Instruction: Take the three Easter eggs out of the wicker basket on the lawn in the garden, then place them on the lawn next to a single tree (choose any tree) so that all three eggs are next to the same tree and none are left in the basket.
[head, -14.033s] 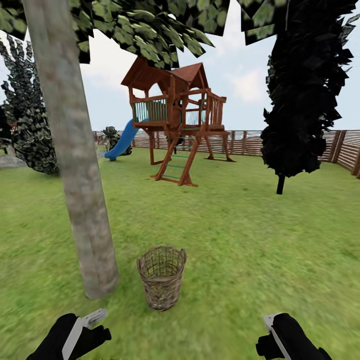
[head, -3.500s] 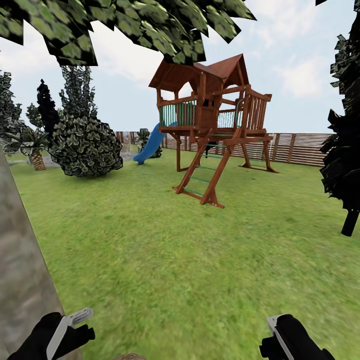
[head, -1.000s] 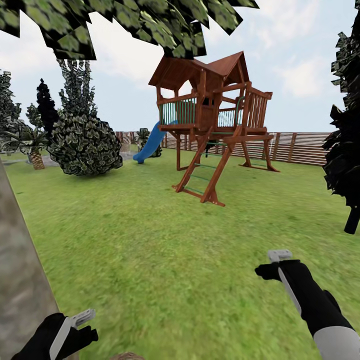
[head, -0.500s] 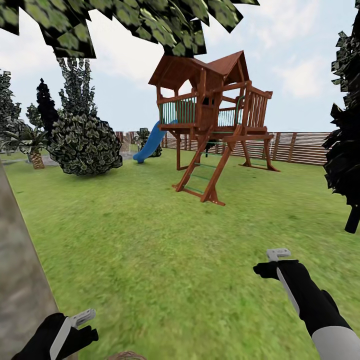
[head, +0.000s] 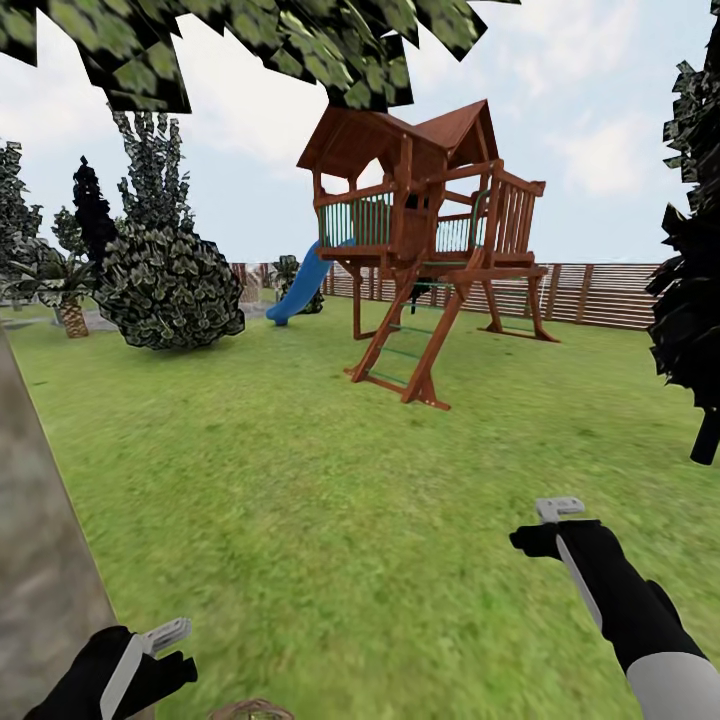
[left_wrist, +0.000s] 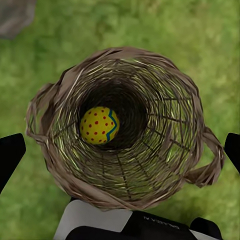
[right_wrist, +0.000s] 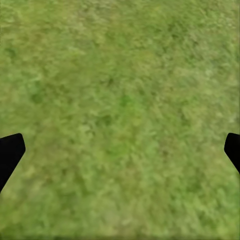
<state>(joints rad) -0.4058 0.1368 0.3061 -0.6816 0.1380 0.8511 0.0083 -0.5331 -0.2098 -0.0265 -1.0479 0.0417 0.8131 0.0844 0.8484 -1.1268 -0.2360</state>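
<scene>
- Hanging straight over the wicker basket (left_wrist: 125, 130), the left gripper (left_wrist: 120, 150) has its two black fingertips (left_wrist: 10, 155) spread wide, one beyond each side of the rim, and grips nothing.
- Down at the bottom of the basket lies one Easter egg (left_wrist: 100, 125), yellow with red dots and a blue zigzag; from the middle of the basket's mouth it sits toward 9 o'clock in the left wrist view, well below the fingertips and touching neither.
- Whether more eggs lie in the dark well of the basket I cannot tell.
- From the head, the left gripper (head: 165, 635) shows at 7 o'clock, close beside the grey-brown trunk of the tree (head: 45, 560), with a sliver of the basket rim (head: 250, 710) at 6 o'clock.
- Reaching forward at 4 o'clock in the head view, the right gripper (head: 560, 510) is over bare lawn (head: 330, 520).
- Its wrist camera shows grass between widely parted black fingertips (right_wrist: 10, 152), with nothing held.
- Far off at 12 o'clock stands the wooden play tower (head: 425, 240) with its blue slide (head: 300, 285), backed by the slatted fence (head: 600, 295).
</scene>
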